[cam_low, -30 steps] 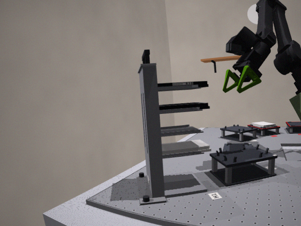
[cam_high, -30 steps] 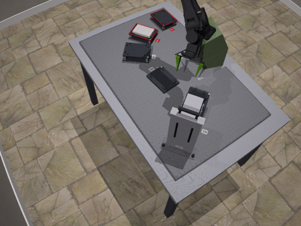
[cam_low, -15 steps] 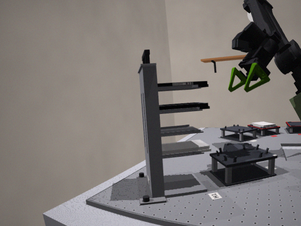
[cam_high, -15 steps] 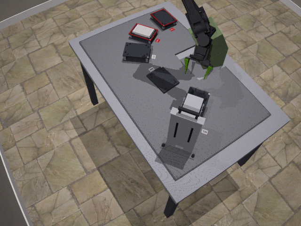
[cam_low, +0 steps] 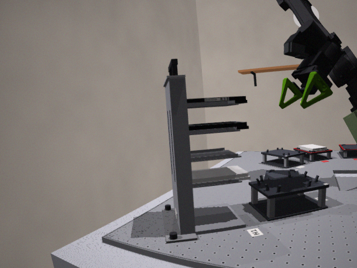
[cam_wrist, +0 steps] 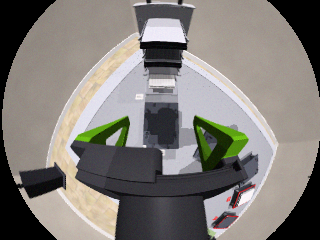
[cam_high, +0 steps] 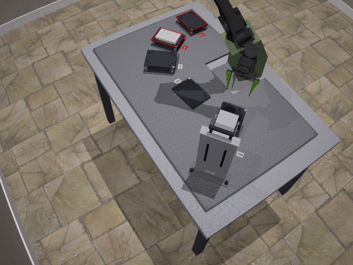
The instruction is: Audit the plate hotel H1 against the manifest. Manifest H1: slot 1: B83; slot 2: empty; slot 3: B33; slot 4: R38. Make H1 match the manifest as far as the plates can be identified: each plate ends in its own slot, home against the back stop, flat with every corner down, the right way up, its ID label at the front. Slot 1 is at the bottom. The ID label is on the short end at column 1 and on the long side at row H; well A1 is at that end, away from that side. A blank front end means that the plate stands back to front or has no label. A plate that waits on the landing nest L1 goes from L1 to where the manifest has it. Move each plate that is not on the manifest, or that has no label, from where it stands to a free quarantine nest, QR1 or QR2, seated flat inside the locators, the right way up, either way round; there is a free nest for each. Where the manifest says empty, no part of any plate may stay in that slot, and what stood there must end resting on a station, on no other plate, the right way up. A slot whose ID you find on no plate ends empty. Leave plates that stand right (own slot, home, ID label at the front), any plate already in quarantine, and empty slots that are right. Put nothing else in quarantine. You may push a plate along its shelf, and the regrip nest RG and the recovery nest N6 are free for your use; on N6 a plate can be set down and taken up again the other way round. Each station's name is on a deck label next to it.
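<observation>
The plate hotel H1 [cam_high: 218, 152] [cam_low: 178, 156] [cam_wrist: 163, 10] stands near the table's front with its four shelves facing the arm. A plate with a white top [cam_high: 226, 120] lies in the top slot and shows as a dark band [cam_low: 216, 100] from the side. Another dark plate [cam_low: 217, 125] lies in slot 3. Slot 2's shelf [cam_low: 211, 154] looks bare. A grey plate [cam_low: 218, 173] lies in slot 1. My gripper [cam_high: 240, 84] [cam_low: 292, 105] [cam_wrist: 161, 119] is open and empty, in the air in front of the shelves at about top-slot height.
A dark nest on legs [cam_high: 190, 92] [cam_low: 288, 187] stands in front of the hotel. Behind it are the black nest L1 [cam_high: 160, 60] [cam_low: 282, 156], a red-rimmed nest holding a white plate [cam_high: 168, 36] [cam_low: 312, 148], and a bare red-rimmed nest [cam_high: 191, 21] [cam_low: 348, 149].
</observation>
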`<state>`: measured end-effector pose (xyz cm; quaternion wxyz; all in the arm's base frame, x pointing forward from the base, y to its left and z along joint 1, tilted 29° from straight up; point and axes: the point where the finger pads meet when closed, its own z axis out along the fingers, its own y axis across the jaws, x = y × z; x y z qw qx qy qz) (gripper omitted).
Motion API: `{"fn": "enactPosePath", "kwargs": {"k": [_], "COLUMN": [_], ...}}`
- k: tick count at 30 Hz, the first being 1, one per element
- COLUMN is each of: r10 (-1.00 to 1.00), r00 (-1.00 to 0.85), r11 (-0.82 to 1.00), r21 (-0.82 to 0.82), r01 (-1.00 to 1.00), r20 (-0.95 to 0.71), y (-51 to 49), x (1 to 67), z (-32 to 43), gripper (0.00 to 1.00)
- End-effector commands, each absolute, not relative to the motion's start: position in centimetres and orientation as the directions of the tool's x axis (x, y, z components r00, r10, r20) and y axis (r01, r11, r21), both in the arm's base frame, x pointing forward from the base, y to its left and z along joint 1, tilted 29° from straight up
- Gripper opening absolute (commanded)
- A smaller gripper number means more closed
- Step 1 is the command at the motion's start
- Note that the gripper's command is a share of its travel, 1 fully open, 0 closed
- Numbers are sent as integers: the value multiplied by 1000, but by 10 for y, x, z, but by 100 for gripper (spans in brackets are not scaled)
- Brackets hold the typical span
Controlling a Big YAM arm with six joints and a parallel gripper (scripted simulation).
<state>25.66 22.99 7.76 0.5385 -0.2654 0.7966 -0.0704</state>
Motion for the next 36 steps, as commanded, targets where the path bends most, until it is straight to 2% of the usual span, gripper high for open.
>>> {"fn": "enactPosePath", "kwargs": {"k": [1,7,8,10,21,25,36], "r10": [-432,-426,-463,-424,-418,-470,-443], "r00": [-267,-266,-282,-266,-268,-300,-277], "r11": [879,882,867,882,885,868,876], "r21": [-337,-331,-362,-329,-322,-374,-347], "r01": [-337,-336,-343,-336,-337,-326,-334], "r20": [-862,-865,-841,-866,-868,-830,-853], "y": [248,253,237,255,262,241,254], "x": [258,252,244,248,230,231,231], "z": [103,118,102,128,165,135,152], "gripper": [100,100,100,100,100,100,100]}}
